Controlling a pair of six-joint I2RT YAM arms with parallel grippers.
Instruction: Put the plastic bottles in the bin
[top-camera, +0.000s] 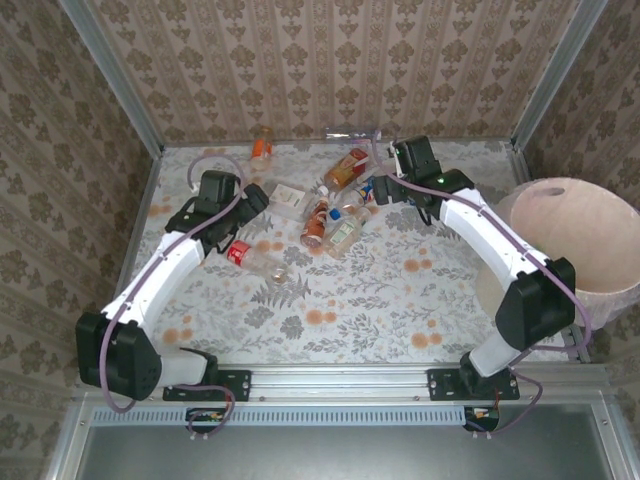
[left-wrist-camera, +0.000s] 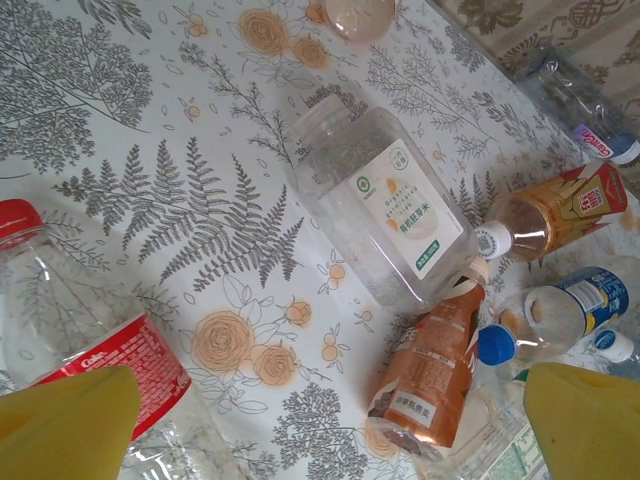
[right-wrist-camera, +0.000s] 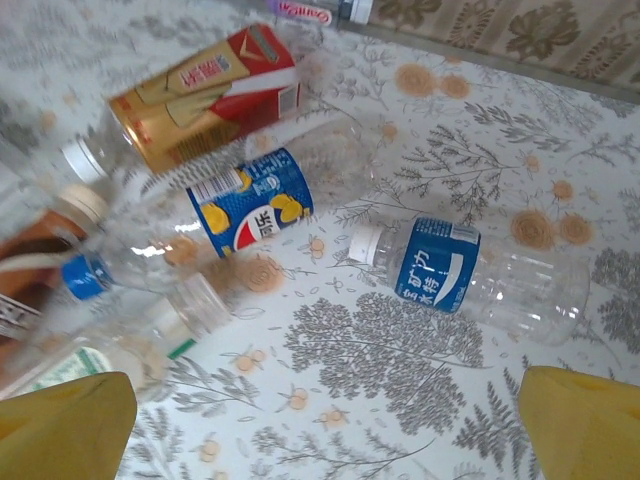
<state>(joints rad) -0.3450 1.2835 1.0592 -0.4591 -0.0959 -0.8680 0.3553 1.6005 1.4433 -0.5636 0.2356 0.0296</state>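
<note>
Your left gripper (left-wrist-camera: 330, 425) and right gripper (right-wrist-camera: 322, 425) are hanging wide open over plastic bottles (top-camera: 330, 215) crowding the table's (top-camera: 380, 300) far edge; near half bare, bin (top-camera: 585, 235) standing beyond right edge.

Blue-labelled clear bottle (right-wrist-camera: 440, 280) on floral tablecloth (right-wrist-camera: 400, 380), gold-and-red bottle (right-wrist-camera: 205, 95) beyond, yellow end effector fingers (right-wrist-camera: 65, 425) spread wide

Red-labelled bottle (left-wrist-camera: 75, 290) runs off the left edge.
</note>
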